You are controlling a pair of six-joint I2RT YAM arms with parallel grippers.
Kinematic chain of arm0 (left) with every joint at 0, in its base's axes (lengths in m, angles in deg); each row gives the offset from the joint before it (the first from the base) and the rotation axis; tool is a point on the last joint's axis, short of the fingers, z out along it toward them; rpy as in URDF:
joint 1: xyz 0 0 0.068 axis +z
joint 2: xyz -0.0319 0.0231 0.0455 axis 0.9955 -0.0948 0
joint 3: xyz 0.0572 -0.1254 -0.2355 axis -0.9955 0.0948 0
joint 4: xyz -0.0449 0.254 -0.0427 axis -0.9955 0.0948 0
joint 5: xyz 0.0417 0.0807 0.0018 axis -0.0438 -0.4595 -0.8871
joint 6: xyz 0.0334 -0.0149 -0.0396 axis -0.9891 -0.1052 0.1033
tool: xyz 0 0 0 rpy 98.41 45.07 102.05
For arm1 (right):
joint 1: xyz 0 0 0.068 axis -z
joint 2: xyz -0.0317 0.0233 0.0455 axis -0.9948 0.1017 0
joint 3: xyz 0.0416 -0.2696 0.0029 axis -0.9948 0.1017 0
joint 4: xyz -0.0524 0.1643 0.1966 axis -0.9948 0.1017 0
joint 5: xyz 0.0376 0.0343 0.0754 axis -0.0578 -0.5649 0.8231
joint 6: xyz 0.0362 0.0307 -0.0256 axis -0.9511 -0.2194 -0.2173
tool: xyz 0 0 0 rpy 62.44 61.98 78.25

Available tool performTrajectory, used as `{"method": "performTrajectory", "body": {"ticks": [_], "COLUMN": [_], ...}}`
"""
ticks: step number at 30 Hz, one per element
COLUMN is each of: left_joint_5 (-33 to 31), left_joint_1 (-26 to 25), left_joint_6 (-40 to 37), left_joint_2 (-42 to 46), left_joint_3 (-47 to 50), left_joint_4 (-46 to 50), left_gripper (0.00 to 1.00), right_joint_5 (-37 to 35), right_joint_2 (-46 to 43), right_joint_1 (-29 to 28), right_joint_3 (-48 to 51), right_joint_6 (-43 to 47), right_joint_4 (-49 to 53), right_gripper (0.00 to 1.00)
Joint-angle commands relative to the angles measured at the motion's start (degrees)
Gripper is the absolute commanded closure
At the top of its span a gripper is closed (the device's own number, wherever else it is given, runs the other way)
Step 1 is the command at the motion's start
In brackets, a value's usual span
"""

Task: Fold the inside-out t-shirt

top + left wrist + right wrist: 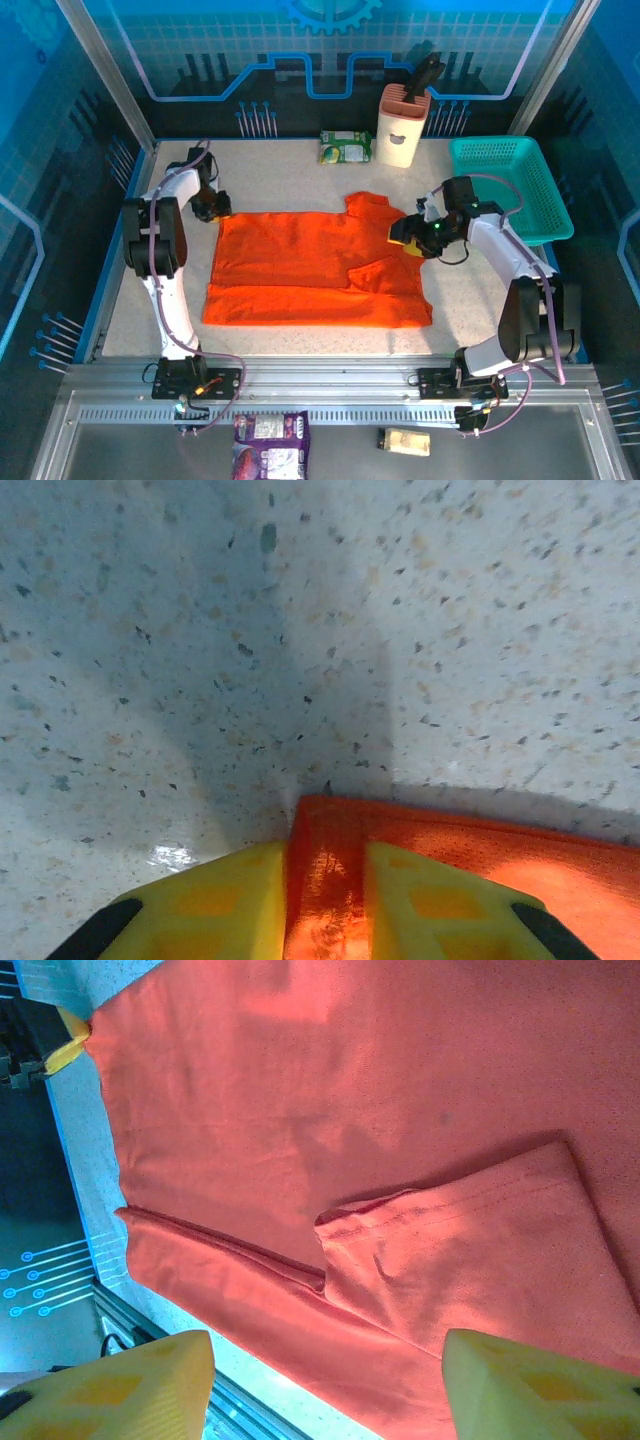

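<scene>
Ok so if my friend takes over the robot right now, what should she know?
Left gripper: closing on the far left corner of the t-shirt, low at the table.
Right gripper: open, above the shirt's right side, holding nothing.
Shirt: spread flat mid-table, near sleeve lying folded over the body, far sleeve sticking out.
Done: laid out, one sleeve in.
Left: probably the far sleeve next, then fold the body over.
</scene>
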Motion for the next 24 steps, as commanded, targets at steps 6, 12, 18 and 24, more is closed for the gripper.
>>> {"method": "performTrajectory", "body": {"ticks": [6,12,18,24], "left_joint_5": [-1.3,0.2,1.4,1.7], "left_joint_1": [0.5,0.4,0.4,0.4], "left_joint_6": [-2.2,-1.7,-1.1,-0.7], "left_joint_2": [-0.6,-1.4,-0.8,-0.5], "left_joint_3": [-1.9,-2.6,-2.4,-1.4], "left_joint_4": [1.4,1.0,0.6,0.1], "left_gripper": [0.79,0.91,0.96,0.97], "right_joint_5": [-3.1,-10.6,-16.4,-16.7], "right_joint_2": [0.7,7.2,18.1,31.8], "right_joint_1": [-0.3,-0.5,-0.8,-1.8], "right_joint_3": [-2.3,-9.2,-20.1,-34.8], "right_joint_6": [2.0,7.5,12.8,16.8], "right_joint_4": [2.0,3.3,2.8,3.6], "right_gripper": [0.36,0.36,0.45,0.62]}}
